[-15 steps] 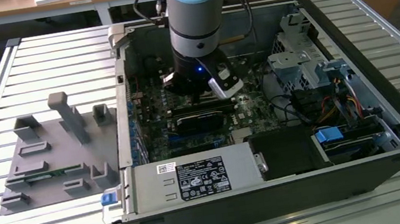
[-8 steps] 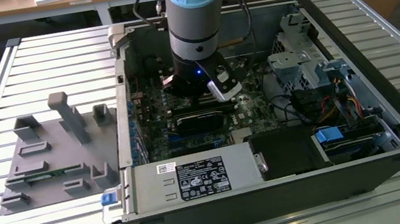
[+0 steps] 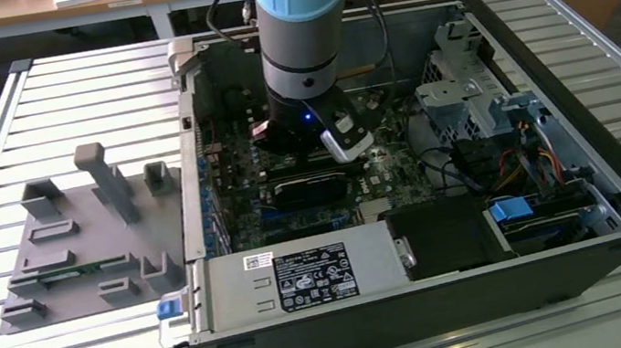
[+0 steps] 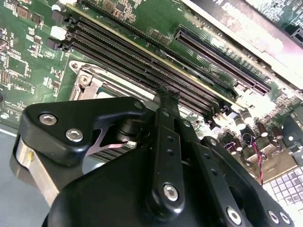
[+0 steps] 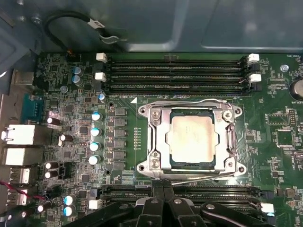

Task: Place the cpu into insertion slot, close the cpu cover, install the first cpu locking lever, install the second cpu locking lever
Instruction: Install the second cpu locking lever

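Observation:
In the first wrist view the cpu (image 5: 191,137), a silvery-beige square, lies flat in the insertion slot (image 5: 143,166). The cpu cover (image 5: 158,137) is down over it, framing the chip. One thin locking lever (image 5: 189,102) runs along the socket's side by the memory slots; another (image 5: 203,175) runs along the opposite side. My gripper (image 5: 163,183) is shut, its two black fingers pressed together with tips at that second lever's end; whether they touch it I cannot tell. The second wrist view has the gripper (image 4: 165,94) over a socket corner (image 4: 85,80). In the exterior view the arm (image 3: 304,46) reaches down into the computer case.
Long black memory slots (image 5: 175,73) flank the socket on one side and more (image 5: 213,193) on the other. Capacitors (image 5: 96,137) line a third side. The exterior view shows a grey fixture plate (image 3: 86,235) at its left, a power supply (image 3: 301,277) and a drive cage (image 3: 473,103).

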Controlling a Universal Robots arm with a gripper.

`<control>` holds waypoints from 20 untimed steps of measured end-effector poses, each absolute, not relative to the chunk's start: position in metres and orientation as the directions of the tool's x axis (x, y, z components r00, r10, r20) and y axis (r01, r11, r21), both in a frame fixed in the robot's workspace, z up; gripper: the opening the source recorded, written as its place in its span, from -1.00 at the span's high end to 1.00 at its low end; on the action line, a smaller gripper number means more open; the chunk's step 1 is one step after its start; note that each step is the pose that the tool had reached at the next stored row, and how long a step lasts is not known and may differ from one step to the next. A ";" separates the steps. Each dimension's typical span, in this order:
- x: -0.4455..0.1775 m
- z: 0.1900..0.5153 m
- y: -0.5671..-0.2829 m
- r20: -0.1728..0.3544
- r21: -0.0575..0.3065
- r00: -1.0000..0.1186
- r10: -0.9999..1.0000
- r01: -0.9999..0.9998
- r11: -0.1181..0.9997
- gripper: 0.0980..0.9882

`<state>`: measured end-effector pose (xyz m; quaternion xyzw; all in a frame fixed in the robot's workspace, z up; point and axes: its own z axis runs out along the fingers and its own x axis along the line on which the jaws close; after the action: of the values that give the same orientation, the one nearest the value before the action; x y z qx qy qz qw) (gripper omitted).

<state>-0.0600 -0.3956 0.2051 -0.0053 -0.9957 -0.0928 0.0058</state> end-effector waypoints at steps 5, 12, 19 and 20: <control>-0.062 0.204 -0.396 0.013 0.205 -1.000 0.009 0.012 0.979 0.98; -0.067 0.203 -0.398 0.013 0.214 -1.000 0.009 0.012 0.977 0.98; -0.070 0.200 -0.399 0.013 0.216 -1.000 0.009 0.012 0.976 0.98; -0.070 0.199 -0.399 0.013 0.217 -1.000 0.009 0.012 0.976 0.98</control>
<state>-0.0696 -0.3986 0.1991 -0.0052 -0.9940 -0.1092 0.0058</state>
